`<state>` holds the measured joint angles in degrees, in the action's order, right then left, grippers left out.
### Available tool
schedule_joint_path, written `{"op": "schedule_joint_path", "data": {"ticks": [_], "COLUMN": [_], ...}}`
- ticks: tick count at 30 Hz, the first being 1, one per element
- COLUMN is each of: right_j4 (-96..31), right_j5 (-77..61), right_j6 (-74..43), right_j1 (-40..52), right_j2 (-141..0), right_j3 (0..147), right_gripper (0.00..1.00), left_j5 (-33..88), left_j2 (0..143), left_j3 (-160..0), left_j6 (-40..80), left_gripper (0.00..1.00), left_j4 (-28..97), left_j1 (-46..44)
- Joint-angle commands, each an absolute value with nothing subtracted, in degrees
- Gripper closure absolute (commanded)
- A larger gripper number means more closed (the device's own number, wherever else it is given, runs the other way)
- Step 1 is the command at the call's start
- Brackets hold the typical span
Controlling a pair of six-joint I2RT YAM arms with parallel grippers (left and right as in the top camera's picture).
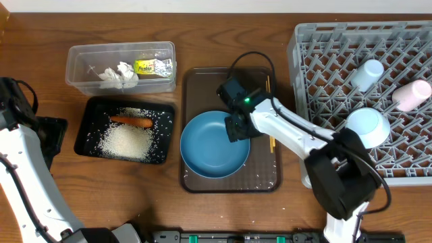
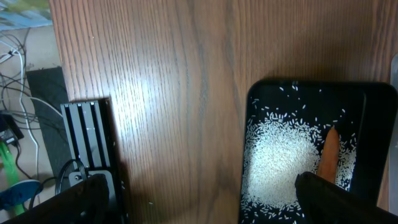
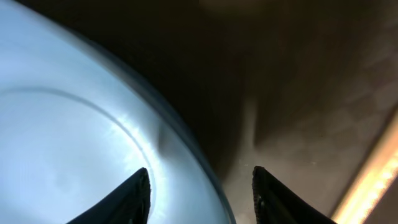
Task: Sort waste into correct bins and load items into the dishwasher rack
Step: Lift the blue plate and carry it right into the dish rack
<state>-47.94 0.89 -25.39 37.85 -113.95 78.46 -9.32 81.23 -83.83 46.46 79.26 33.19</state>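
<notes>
The large blue dish [image 1: 212,148] lies on the brown serving tray [image 1: 202,81]. My right gripper [image 1: 237,127] is down at the dish's right rim. In the right wrist view its jaws [image 3: 199,186] stand apart astride that rim, one finger over the dish's inside [image 3: 74,124] and one outside it. Thin chopsticks [image 1: 271,138] lie along the tray's right side. In the grey rack [image 1: 317,74] sit a light-blue cup [image 1: 368,74], a white-pinkish cup [image 1: 412,94] and a small bowl [image 1: 368,126]. My left gripper [image 2: 202,202] hangs open over bare table beside the black tray [image 2: 373,99].
The black tray holds rice [image 1: 126,142] and a carrot [image 1: 131,121]. Behind it, the clear box [image 1: 84,64] holds a crumpled tissue [image 1: 118,74] and a yellow-green wrapper [image 1: 153,67]. Stray rice grains dot the brown tray's front. A black stand [image 2: 93,143] sits at the table's left edge.
</notes>
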Motion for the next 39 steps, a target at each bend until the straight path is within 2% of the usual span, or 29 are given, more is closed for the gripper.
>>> {"op": "schedule_joint_path", "data": {"ticks": [1,4,8,16,21,27,31,34,39], "right_j4": [-48.0,-48.0,-49.5,-61.1,-67.6,-68.1,-66.5,-66.4,-66.6], "right_j5": [0.5,0.6,-0.3,0.8,9.1,18.2,20.3,26.9,35.3], "right_j6": [-26.3,-27.1,-27.7,-25.2,-25.0,-22.1,-17.9,-17.9,-18.9], "right_j1": [38.3,38.3,37.6,32.6,25.4,12.1,2.3,-3.4,-7.8], "right_j2": [-114.9,-114.8,-114.2,-107.8,-100.9,-94.1,-92.1,-92.6,-93.0], "right_j3": [78.3,78.3,79.9,91.7,101.0,109.1,109.8,109.4,109.0], "right_gripper": [0.62,0.84,0.99,0.99,0.98,0.99,0.99,0.99,0.99], "left_j5": [-9.6,-9.6,-9.6,-9.6,-9.6,-9.6,-9.6,-9.6,-9.6], "left_j2": [81.4,81.4,81.4,81.4,81.4,81.4,81.4,81.4,81.4], "left_j3": [-83.9,-83.9,-83.9,-83.9,-83.9,-83.9,-83.9,-83.9,-83.9], "left_j6": [46.1,46.1,46.1,46.1,46.1,46.1,46.1,46.1,46.1], "left_gripper": [0.02,0.02,0.02,0.02,0.02,0.02,0.02,0.02,0.02], "left_j4": [79.4,79.4,79.4,79.4,79.4,79.4,79.4,79.4,79.4], "left_j1": [33.4,33.4,33.4,33.4,33.4,33.4,33.4,33.4,33.4]}}
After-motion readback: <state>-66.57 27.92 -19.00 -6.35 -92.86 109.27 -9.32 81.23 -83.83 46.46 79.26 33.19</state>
